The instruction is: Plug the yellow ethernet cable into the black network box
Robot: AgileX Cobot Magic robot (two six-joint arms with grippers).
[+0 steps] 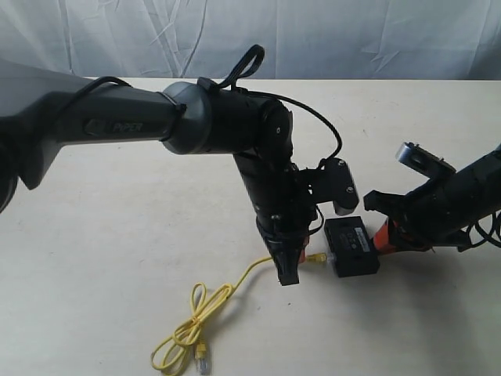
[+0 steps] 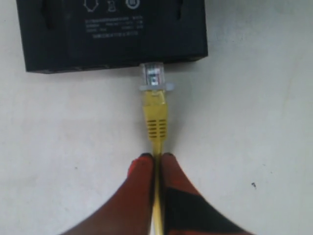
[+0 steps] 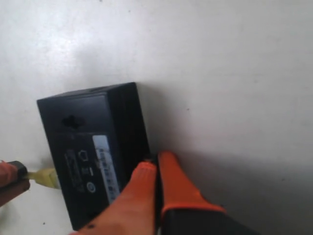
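1. The left gripper [image 1: 288, 271] is closed on the thin bright-yellow ethernet cable [image 2: 155, 116]. Its orange-and-black fingers [image 2: 139, 188] pinch the cord just behind the yellow boot.
2. The cable's small clear plastic plug [image 2: 153, 76] meets the side wall of the small flat black plastic network box [image 2: 112, 34]. The port is hidden, so whether the plug is seated cannot be told.
3. In the exterior view the left arm's wrist leaves that joint in view. A short piece of yellow boot shows beside the network box [image 1: 351, 247].
4. The right gripper [image 3: 156, 159] has its orange fingers [image 3: 178, 188] pressed together with nothing between them. Their tips rest against the opposite side wall of the box [image 3: 93, 147].
5. The left wrist view cuts off the far part of the box, and its white printing is too blurred to read. In the right wrist view the fingers and the frame edge hide the box's near corner.
6. The rest of the cable [image 1: 227, 294] trails across the pale table [image 1: 117, 235] to loose loops near the lower frame edge. The other plug [image 1: 202, 358] lies there.
7. The box lies flat, well in from the table's far edge, where a creased white cloth backdrop [image 1: 352, 39] hangs. Bare tabletop lies open beyond the box and to the left of the loops.
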